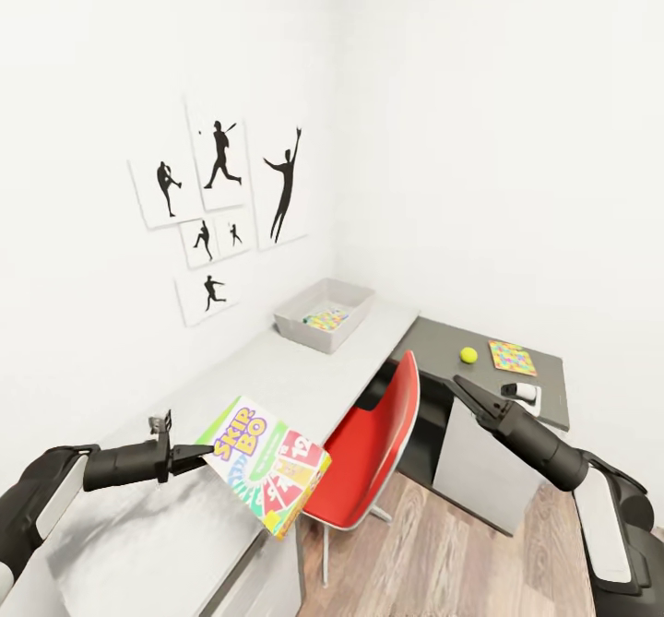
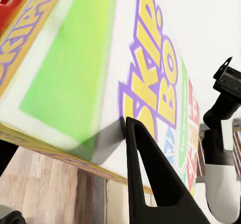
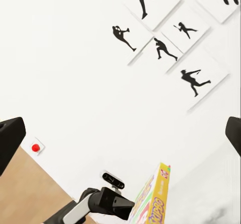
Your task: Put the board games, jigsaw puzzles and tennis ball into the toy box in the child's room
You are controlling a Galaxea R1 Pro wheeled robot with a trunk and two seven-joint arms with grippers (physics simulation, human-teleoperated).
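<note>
Holding the Skip-Bo board game (image 1: 267, 476) by its near corner, the left gripper (image 1: 195, 456) is clenched on the box above the white desk top (image 1: 304, 373), the box tilted with its printed lid facing up and its far end jutting past the desk's front edge toward the red chair (image 1: 373, 442); in the left wrist view one black finger (image 2: 150, 174) lies across the lid of the same game (image 2: 150, 83), just below the lettering; the right wrist view catches the box (image 3: 150, 199) edge-on, with the left arm (image 3: 100, 204) behind it. The right gripper (image 1: 464, 390) hangs in the air to the right of the chair and in front of the dark-grey cabinet section (image 1: 544, 386), grasping nothing; in the head view its fingers look close together, while its own camera shows dark finger tips at both sides of the picture, so I cannot tell how wide it stands. The light-grey toy box (image 1: 325, 313) sits at the far end of the desk near the room's corner, with something multicoloured lying inside; the tennis ball (image 1: 468, 355) and one jigsaw puzzle (image 1: 512, 357) lie on the cabinet top, just beside each other; the small white and black object (image 1: 521, 392) seen nearer the cabinet's front edge is the right arm's wrist camera. Baseball-player silhouette pictures (image 1: 221, 216) hang on the wall above the desk.
</note>
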